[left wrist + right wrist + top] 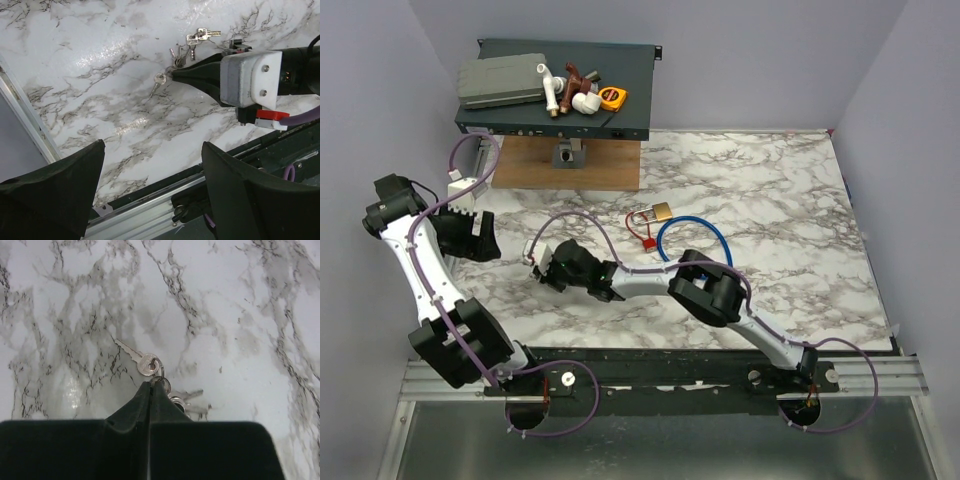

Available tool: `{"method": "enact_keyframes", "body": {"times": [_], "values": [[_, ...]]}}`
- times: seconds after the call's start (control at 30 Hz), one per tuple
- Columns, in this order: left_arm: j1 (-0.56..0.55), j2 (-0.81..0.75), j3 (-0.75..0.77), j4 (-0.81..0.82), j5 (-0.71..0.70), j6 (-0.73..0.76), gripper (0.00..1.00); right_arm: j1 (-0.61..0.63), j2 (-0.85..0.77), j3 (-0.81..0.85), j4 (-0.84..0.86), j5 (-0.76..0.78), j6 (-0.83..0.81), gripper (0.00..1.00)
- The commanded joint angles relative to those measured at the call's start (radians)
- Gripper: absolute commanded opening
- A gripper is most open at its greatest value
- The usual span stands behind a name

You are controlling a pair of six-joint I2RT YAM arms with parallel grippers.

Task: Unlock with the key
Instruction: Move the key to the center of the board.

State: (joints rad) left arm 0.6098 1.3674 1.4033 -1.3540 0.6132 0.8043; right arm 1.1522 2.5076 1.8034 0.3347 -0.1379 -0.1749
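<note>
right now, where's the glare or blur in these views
Left wrist: glare streaks on the table, and its own fingers are near and soft. Right wrist: whole view slightly soft, with shine on the table at lower left. Top: even light, sharp.

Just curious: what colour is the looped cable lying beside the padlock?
Blue. The cable shows best in the top external view.

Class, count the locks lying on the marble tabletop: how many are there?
2. The brass padlock sits mid-table. The blue cable lock loops just beside it, to its right, partly behind the right arm. That arm could hide others.
</note>
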Motion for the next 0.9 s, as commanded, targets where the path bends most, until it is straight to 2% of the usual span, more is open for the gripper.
{"method": "enact_keyframes", "body": {"times": [0.0,0.17,0.3,0.57,0.73,0.77,0.8,0.83,0.87], "values": [[0.013,-0.046,-0.014,-0.024,0.016,0.038,0.77,0.007,-0.042,-0.19,-0.027,0.162,-0.008,0.01],[0.013,-0.059,-0.029,-0.026,0.021,0.041,0.77,-0.001,-0.138,-0.387,0.051,0.259,0.017,0.01],[0.013,-0.058,-0.027,-0.037,0.03,0.039,0.76,-0.015,-0.218,-0.513,0.06,0.284,0.066,0.01],[0.012,-0.046,-0.028,-0.055,0.052,0.045,0.76,-0.059,-0.479,-0.811,0.067,0.34,0.169,0.01],[0.004,-0.034,-0.029,-0.075,0.068,0.057,0.76,-0.079,-0.614,-0.92,0.038,0.361,0.205,0.01],[-0.003,-0.037,-0.037,-0.078,0.068,0.061,0.76,-0.079,-0.628,-0.923,0.027,0.353,0.204,0.03],[-0.011,-0.043,-0.049,-0.076,0.066,0.062,0.77,-0.079,-0.639,-0.921,0.022,0.335,0.201,0.13],[-0.024,-0.049,-0.063,-0.072,0.061,0.063,0.77,-0.079,-0.647,-0.911,0.017,0.317,0.198,0.32],[-0.036,-0.06,-0.084,-0.06,0.052,0.059,0.78,-0.079,-0.651,-0.894,0.013,0.3,0.194,0.41]]}}
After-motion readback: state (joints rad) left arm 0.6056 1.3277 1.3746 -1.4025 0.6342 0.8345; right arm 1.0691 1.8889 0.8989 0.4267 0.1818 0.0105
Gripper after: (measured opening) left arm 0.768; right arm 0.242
